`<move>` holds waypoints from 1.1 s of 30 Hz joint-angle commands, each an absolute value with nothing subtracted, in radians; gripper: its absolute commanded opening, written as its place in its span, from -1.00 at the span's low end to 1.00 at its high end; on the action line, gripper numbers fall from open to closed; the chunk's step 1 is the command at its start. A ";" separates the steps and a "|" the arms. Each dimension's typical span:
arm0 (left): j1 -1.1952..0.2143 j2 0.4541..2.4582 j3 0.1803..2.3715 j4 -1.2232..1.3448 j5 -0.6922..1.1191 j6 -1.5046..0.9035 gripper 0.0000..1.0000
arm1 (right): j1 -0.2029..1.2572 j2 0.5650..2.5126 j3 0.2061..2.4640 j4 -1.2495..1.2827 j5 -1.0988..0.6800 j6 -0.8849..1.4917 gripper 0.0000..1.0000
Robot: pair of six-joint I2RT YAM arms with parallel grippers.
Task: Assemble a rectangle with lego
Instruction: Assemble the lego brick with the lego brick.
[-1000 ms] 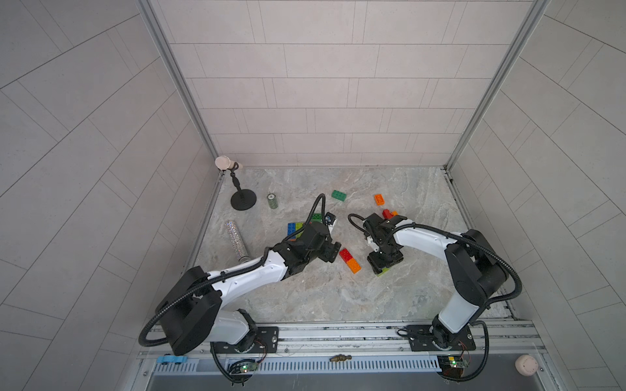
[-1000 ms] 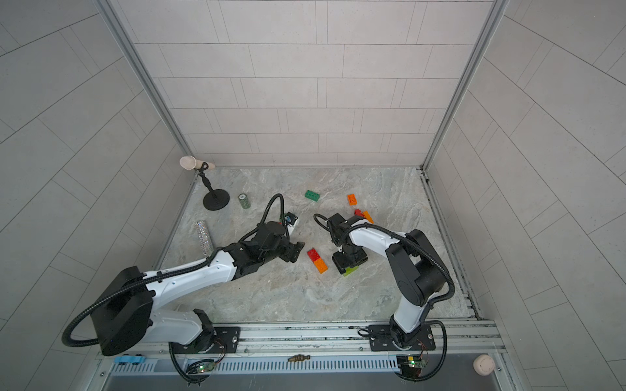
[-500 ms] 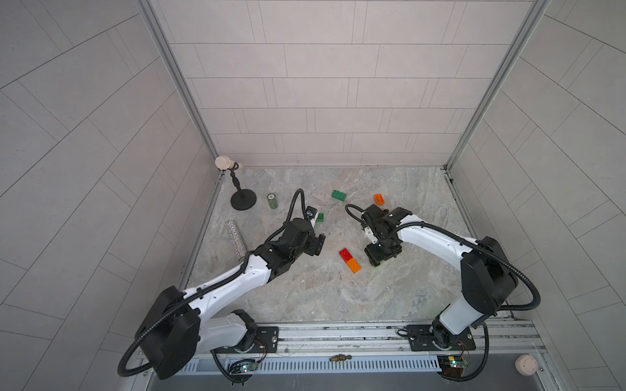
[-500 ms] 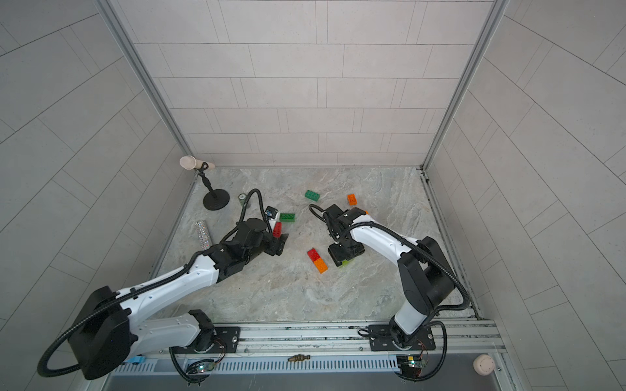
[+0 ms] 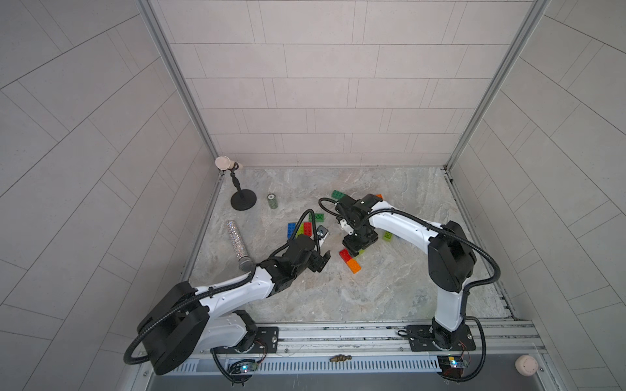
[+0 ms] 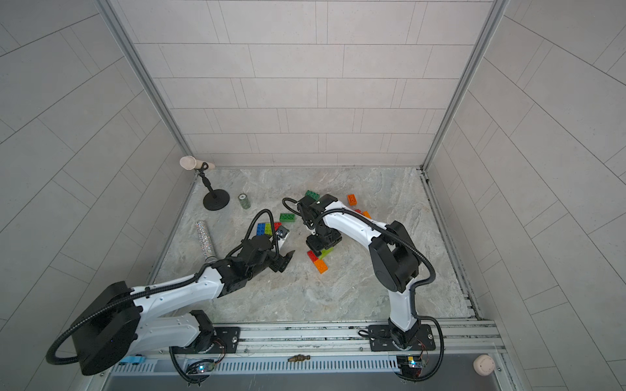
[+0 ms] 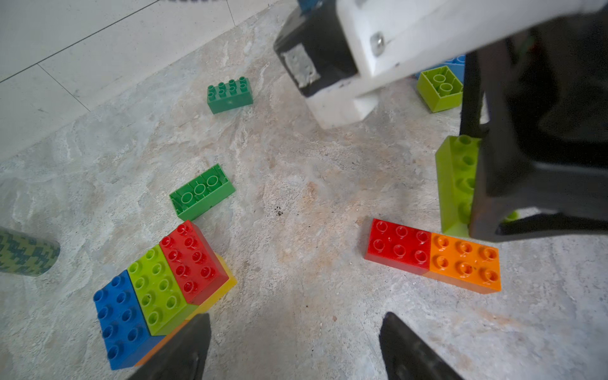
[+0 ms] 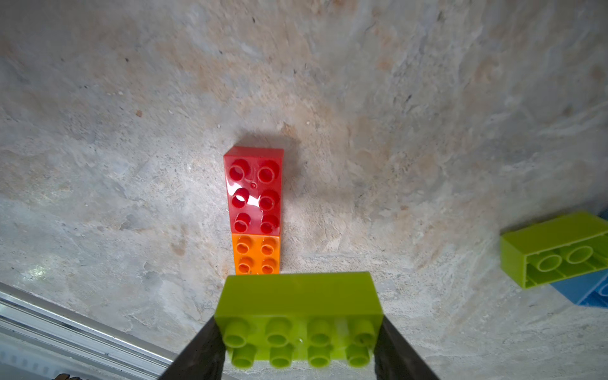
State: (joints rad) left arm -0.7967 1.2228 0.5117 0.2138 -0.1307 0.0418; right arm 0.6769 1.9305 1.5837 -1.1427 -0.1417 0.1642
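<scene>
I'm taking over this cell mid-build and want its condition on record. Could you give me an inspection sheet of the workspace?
Surface: marbled tabletop, no spills seen.
Job's things: red-and-orange row lying flat; blue-lime-red block stacked on yellow and orange; dark green brick studs up; green brick upside down; loose lime brick upside down, resting on a blue brick.
Clutter: green can, glittery tube, black stand.
Grippers: left gripper open, empty; right gripper shut on the held lime brick, close beside the row.
Cables: black cable loops at both wrists, nothing snagged seen.
Surroundings: tiled walls, metal rail in front.
</scene>
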 commanded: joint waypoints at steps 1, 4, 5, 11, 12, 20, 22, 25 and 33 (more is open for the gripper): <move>-0.792 1.223 0.508 0.266 -0.164 0.041 0.70 | 0.689 1.958 1.631 -1.216 -0.139 0.141 -0.52; -0.793 1.229 0.506 0.270 -0.163 0.040 0.69 | 0.697 1.989 1.649 -1.218 -0.144 0.134 -0.53; -0.793 1.233 0.506 0.271 -0.161 0.038 0.69 | 0.699 1.997 1.652 -1.214 -0.148 0.132 -0.54; -0.793 1.247 0.509 0.270 -0.158 0.038 0.69 | 0.706 2.032 1.647 -1.200 -0.159 0.123 -0.58; -0.793 1.246 0.509 0.270 -0.158 0.038 0.69 | 0.705 2.036 1.647 -1.199 -0.159 0.118 -0.59; -0.793 1.259 0.517 0.260 -0.151 0.038 0.69 | 0.705 2.052 1.647 -1.192 -0.159 0.117 -0.62; -0.793 1.259 0.516 0.259 -0.149 0.038 0.69 | 0.704 2.057 1.642 -1.185 -0.160 0.119 -0.63; -0.793 1.260 0.517 0.259 -0.146 0.038 0.69 | 0.705 2.061 1.641 -1.177 -0.159 0.128 -0.63; -0.793 1.264 0.518 0.257 -0.140 0.038 0.69 | 0.705 2.064 1.634 -1.163 -0.166 0.140 -0.65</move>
